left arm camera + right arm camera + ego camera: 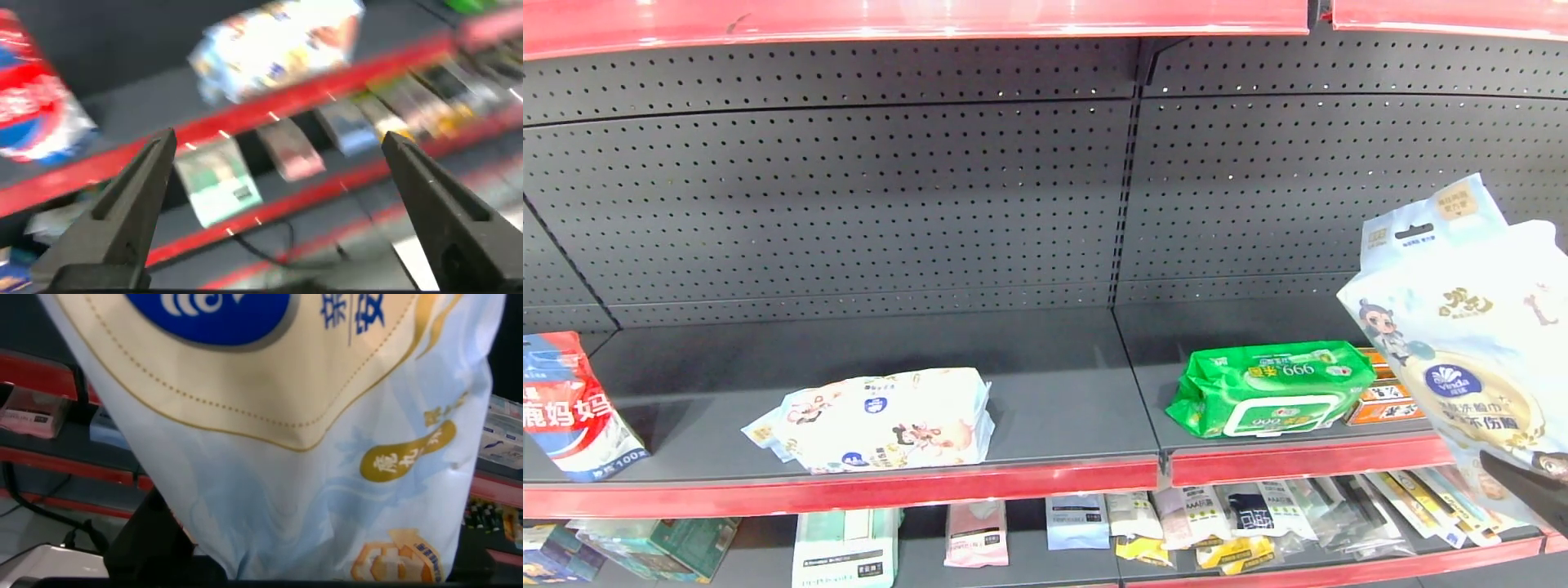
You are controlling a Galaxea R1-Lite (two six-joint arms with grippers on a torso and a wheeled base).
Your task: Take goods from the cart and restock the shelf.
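Right claw (1527, 490) clenched pale-blue bag (1462, 343).
Left wrist view: left claw (278, 139) stood released; head view: green pack (1274, 388) lay at 4 o'clock.

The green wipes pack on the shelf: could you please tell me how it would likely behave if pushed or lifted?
The green wipes pack looks soft: its film is crumpled at the ends, so it may sag if lifted by one end. It lies flat and wide, so it is unlikely to roll or tip. Its glossy wrap may slide on the shelf.
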